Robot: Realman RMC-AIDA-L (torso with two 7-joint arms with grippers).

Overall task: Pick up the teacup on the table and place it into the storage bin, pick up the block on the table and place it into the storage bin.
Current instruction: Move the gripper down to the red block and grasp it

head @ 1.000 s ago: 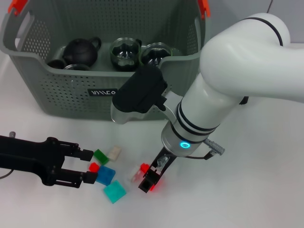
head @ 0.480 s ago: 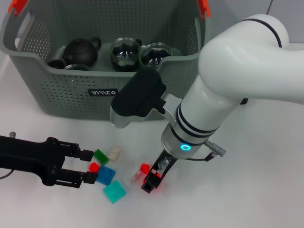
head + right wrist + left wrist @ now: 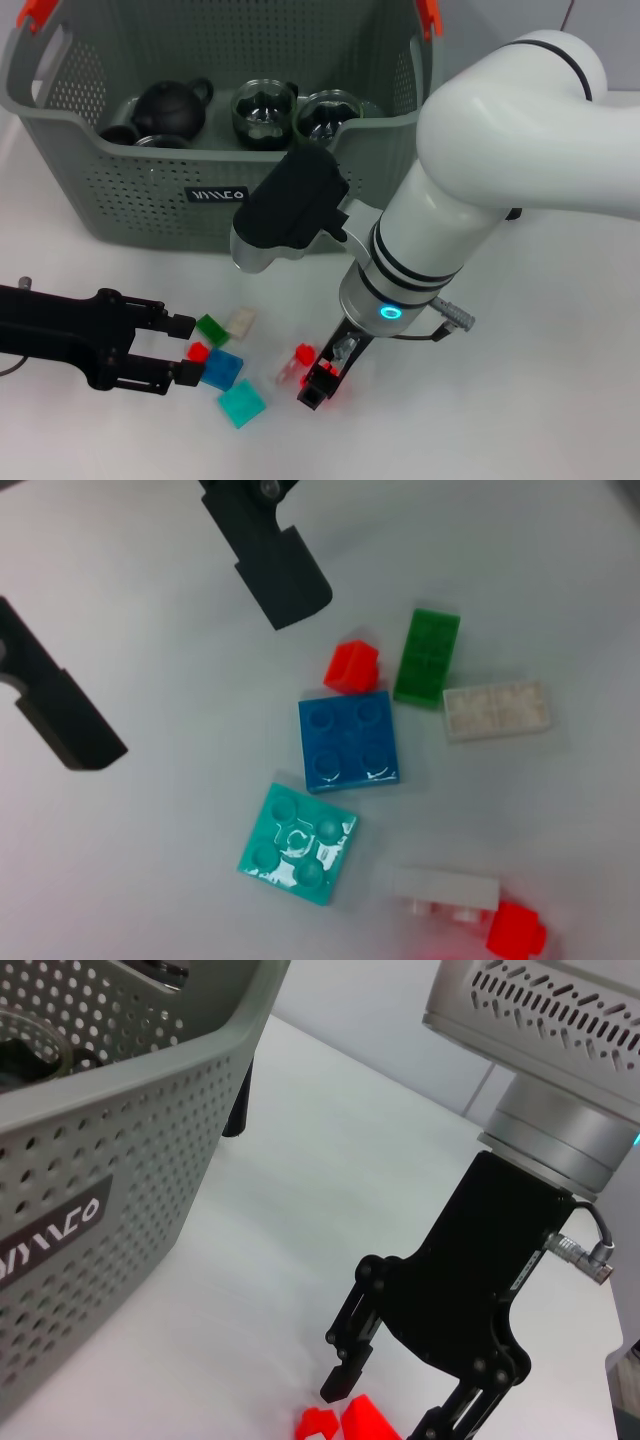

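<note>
We are working on the block step: our right gripper [image 3: 318,378], fingers spread, is hovering low in the centre over a small red block [image 3: 304,352]. Our left gripper [image 3: 182,350] is waiting open at lower left. Next, we are to close, then lift to the storage bin [image 3: 130,215] up top.

Glossy plastic blocks [image 3: 348,754] (studded), matt perforated plastic bin [image 3: 150,190].
</note>
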